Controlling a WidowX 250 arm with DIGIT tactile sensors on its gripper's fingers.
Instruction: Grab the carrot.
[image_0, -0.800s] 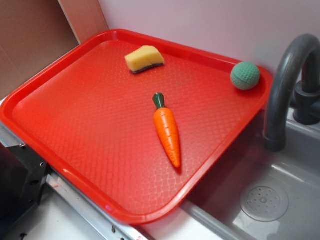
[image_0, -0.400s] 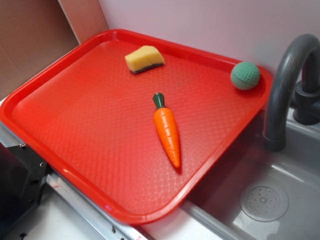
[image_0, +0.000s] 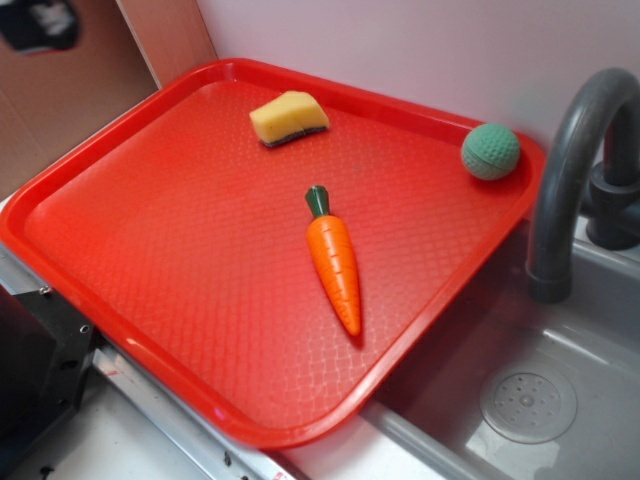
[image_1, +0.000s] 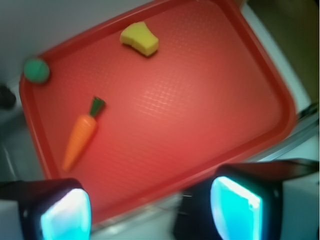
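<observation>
The orange carrot (image_0: 335, 260) with a dark green stem lies flat near the middle of the red tray (image_0: 120, 260), tip toward the front. In the wrist view the carrot (image_1: 80, 135) sits at the left, well ahead of my gripper (image_1: 150, 210). The jaws stand wide apart with nothing between them, high above the tray's near edge. In the exterior view only a dark blurred part of the gripper (image_0: 40, 25) shows at the top left corner.
A yellow sponge wedge (image_0: 289, 117) lies at the tray's back. A green ball (image_0: 491, 151) rests in the back right corner. A grey tap (image_0: 570, 170) and sink (image_0: 520, 400) stand to the right. A wall rises behind.
A dark blurred part of the gripper has come into the exterior view at the top left. The carrot, sponge and ball have not moved.
</observation>
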